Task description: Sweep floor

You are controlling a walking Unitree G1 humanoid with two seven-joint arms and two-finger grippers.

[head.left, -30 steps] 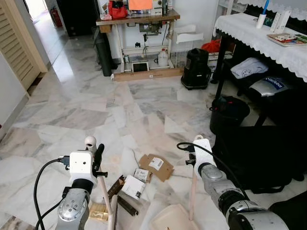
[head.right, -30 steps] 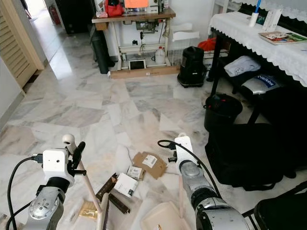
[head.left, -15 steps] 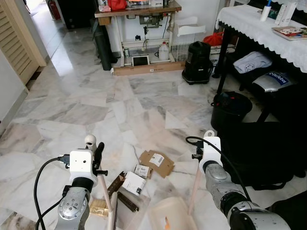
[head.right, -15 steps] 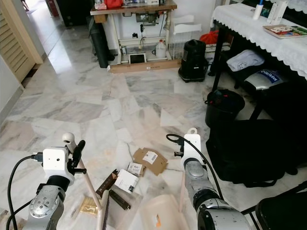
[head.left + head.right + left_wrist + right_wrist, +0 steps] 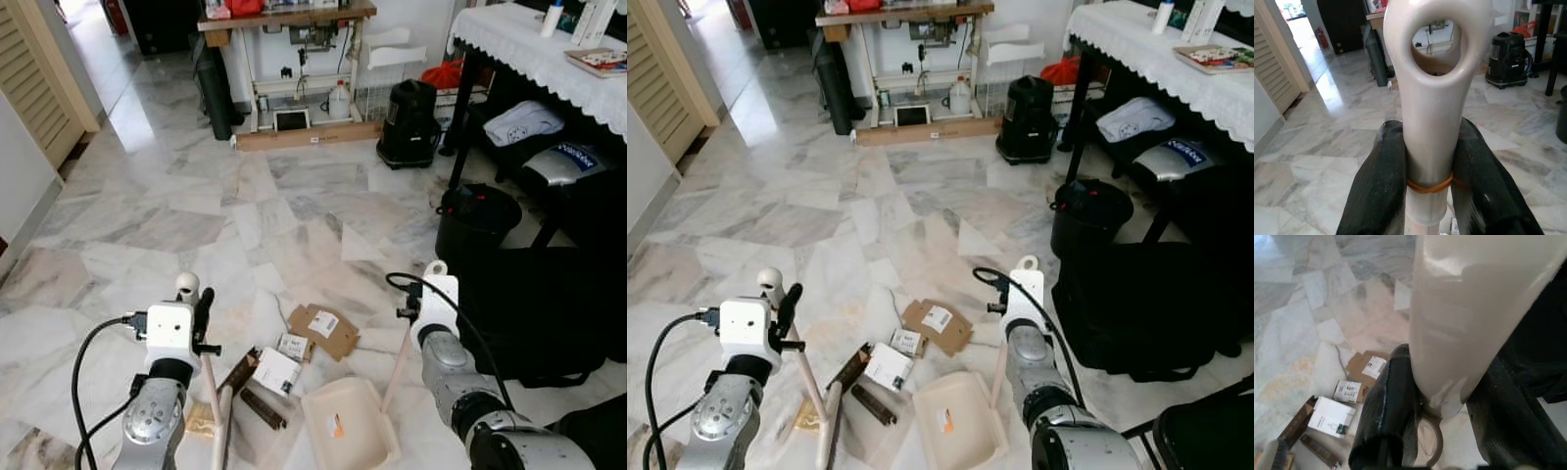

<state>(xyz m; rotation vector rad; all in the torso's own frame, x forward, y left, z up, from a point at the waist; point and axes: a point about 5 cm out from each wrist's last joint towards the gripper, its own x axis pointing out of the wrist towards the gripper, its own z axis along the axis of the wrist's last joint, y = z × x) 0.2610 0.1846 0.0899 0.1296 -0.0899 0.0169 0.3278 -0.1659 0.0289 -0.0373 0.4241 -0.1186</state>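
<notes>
My left gripper is shut on the cream broom handle just below its ring end. The stick runs down to the floor at my lower left. My right gripper is shut on the upright handle of a cream dustpan, which rests on the marble floor in front of me. Between broom and pan lies litter: a brown cardboard piece, a white box, a smaller box, dark brown bars and a tan scrap.
A black bin and a big black bag stand close on the right, under a table with a white lace cloth. A black appliance and a work table are at the back. A louvred door is on the far left.
The dustpan has come forward across the floor toward the litter, with my right arm moving along. The view has shifted a little. My left gripper keeps its hold on the broom.
</notes>
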